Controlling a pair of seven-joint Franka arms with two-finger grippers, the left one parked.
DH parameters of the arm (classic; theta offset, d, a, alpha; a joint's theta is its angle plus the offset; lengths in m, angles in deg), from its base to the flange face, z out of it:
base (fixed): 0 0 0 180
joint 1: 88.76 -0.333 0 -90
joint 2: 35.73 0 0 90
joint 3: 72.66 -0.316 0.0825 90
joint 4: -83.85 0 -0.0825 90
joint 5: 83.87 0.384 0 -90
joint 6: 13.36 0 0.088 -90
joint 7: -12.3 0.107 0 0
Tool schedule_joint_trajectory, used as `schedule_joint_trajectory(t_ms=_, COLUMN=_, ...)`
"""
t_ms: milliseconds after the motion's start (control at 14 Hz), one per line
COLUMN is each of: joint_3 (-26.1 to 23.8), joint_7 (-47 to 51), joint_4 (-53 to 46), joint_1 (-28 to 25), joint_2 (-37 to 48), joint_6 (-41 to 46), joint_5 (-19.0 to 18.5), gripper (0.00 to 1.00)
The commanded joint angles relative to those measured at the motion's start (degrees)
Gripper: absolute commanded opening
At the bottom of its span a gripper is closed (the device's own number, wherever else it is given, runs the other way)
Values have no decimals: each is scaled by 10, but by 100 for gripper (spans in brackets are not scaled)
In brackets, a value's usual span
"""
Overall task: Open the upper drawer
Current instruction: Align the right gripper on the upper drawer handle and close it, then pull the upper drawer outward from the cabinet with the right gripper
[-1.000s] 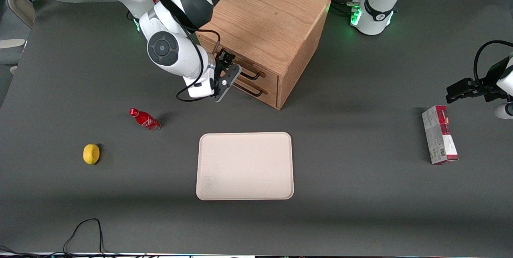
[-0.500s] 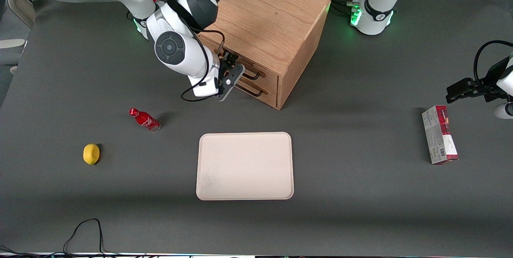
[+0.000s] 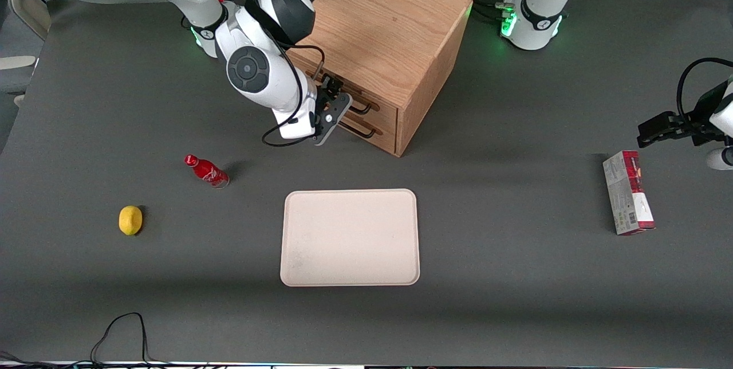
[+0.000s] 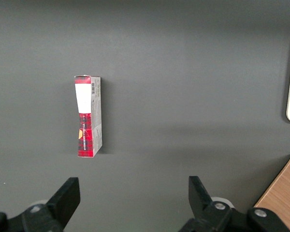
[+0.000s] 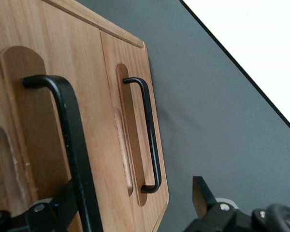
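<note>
The oak cabinet (image 3: pixel 383 31) stands at the back of the table, its drawers facing the working arm's end. The upper drawer (image 3: pixel 382 106) is shut; its black bar handle (image 3: pixel 361 107) shows large in the right wrist view (image 5: pixel 72 140). The lower drawer's handle (image 3: pixel 362 129) sits just under it and also shows in the right wrist view (image 5: pixel 151 140). My right gripper (image 3: pixel 332 112) is open right in front of the handles. In the right wrist view the gripper (image 5: pixel 133 205) straddles the upper handle's bar, with one finger (image 5: pixel 53 208) close against it. It grips nothing.
A cream tray (image 3: pixel 349 237) lies nearer the front camera than the cabinet. A red bottle (image 3: pixel 206 170) and a lemon (image 3: pixel 130 220) lie toward the working arm's end. A red and white box (image 3: pixel 628 200) lies toward the parked arm's end, also in the left wrist view (image 4: pixel 88 116).
My right arm has barely moved, keeping the open gripper at the drawer handles. The drawers have not moved.
</note>
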Motion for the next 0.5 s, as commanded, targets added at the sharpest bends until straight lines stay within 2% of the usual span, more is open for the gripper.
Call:
schedule_joint_trajectory(t_ms=0, joint_3=5, joint_7=-8, joint_4=6, joint_1=-10, joint_2=-6, joint_6=-22, joint_5=11, gripper=100)
schedule_joint_trajectory(t_ms=429, joint_3=10, joint_7=-15, joint_4=-9, joint_1=-2, joint_2=-20, joint_6=-35, joint_5=11, gripper=100)
